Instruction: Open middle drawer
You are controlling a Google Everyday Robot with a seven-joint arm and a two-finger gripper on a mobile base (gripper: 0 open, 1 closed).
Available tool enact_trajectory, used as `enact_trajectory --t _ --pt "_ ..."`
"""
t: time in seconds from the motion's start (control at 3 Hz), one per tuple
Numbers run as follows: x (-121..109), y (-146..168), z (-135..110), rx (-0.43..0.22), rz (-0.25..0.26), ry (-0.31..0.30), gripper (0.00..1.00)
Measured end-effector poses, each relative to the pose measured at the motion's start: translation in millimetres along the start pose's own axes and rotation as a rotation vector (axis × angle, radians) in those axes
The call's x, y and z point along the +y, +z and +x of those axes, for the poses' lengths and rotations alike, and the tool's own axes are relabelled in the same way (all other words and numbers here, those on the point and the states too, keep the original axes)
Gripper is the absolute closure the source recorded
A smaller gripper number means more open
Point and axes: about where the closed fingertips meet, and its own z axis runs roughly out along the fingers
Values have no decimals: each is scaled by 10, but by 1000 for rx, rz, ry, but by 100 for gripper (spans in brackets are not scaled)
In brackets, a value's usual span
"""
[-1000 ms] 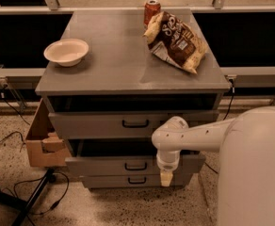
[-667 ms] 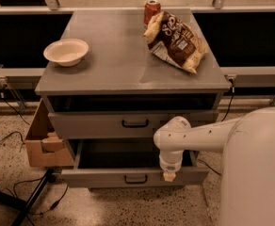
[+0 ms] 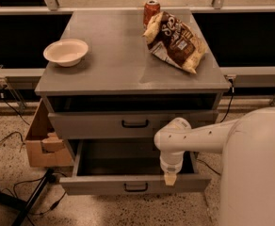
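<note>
The middle drawer point(image 3: 104, 185) of the grey cabinet stands pulled far out, showing its plain grey interior point(image 3: 123, 157). Its small black loop handle point(image 3: 136, 188) sits in the middle of the front. My gripper point(image 3: 169, 178) points down at the top edge of that front, right of the handle, at the end of the white arm point(image 3: 198, 138). Above it, the top drawer point(image 3: 95, 125) sticks out a little. The pulled-out drawer hides whatever lies below it.
On the cabinet top point(image 3: 114, 65) are a white bowl point(image 3: 66, 51), a chip bag point(image 3: 175, 42) and a red can point(image 3: 151, 9). A cardboard box point(image 3: 41, 142) stands left of the cabinet. A black stand leg point(image 3: 31, 199) and cables cross the floor. My white body point(image 3: 257, 173) fills the right.
The middle drawer has slid out toward the camera, covering the lowest drawer front. My gripper moved outward along with the drawer front.
</note>
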Motion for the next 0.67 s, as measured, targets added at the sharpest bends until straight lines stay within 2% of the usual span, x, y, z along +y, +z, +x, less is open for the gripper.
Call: enact_trajectory --t 0.67 --pt "7 -2 4 1 -2 0 39"
